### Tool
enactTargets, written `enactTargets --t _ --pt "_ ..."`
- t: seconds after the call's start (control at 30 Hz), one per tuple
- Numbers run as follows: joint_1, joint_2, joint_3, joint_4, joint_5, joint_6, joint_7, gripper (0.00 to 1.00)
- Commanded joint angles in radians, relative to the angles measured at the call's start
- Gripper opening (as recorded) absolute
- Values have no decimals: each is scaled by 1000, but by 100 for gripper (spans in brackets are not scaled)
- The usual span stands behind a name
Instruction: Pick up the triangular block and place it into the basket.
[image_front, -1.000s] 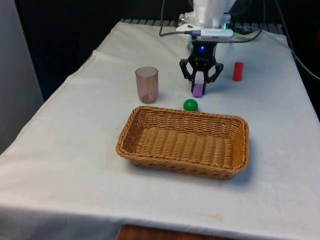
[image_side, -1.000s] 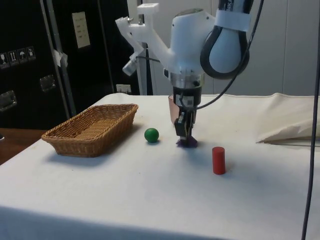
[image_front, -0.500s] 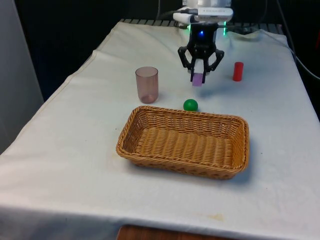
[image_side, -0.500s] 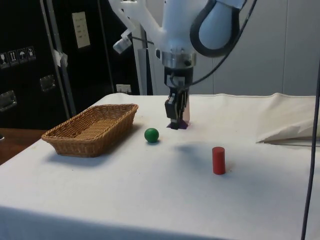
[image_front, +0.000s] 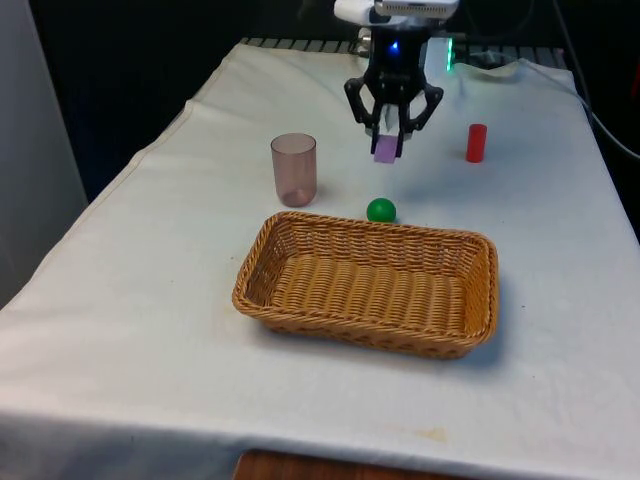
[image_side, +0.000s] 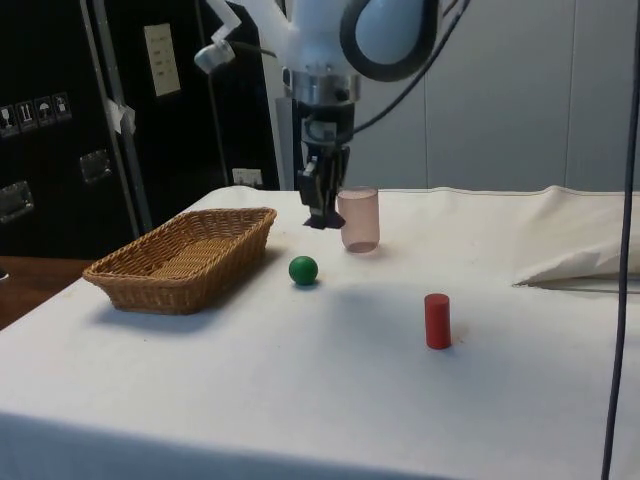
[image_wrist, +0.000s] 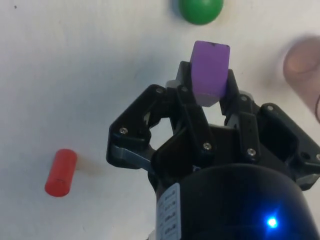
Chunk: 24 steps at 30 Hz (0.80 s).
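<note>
Two black gripper (image_front: 390, 135) fingers clamped purple triangular block (image_front: 386, 149), held aloft above white cloth behind green ball (image_front: 380, 210). Best carried level over woven wicker basket (image_front: 300, 235), lowered inside before release.

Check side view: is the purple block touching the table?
No, the gripper holds the purple block in the air above the white cloth.

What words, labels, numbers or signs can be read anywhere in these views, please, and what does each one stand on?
Nothing can be read.
Pale notice on the dark cabinet, side view: lines too small to read.
Small pictogram stickers on that cabinet: symbols too small to make out.
White label on the gripper body, wrist view: print blurred.
Purple block, basket, cup, red cylinder, green ball: no markings.
</note>
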<state>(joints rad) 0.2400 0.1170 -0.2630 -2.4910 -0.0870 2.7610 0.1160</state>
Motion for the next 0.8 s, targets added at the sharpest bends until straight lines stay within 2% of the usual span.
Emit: enactTargets --t 0.0,0.23,0.27,0.4,0.53,0.57,0.77 --pt "-2 -2 -1 12 2 -17 -5 34" --pt "-2 2 -9 81 5 -75 -5 34" --pt "-1 1 -9 70 0 -62 -1 34" --pt "-3 5 -12 123 5 -108 -5 34" --pt "-4 12 -13 158 7 -132 -6 34" --pt "-2 7 -15 149 0 -123 -1 34" --pt "-4 28 -18 224 10 -173 -8 34"
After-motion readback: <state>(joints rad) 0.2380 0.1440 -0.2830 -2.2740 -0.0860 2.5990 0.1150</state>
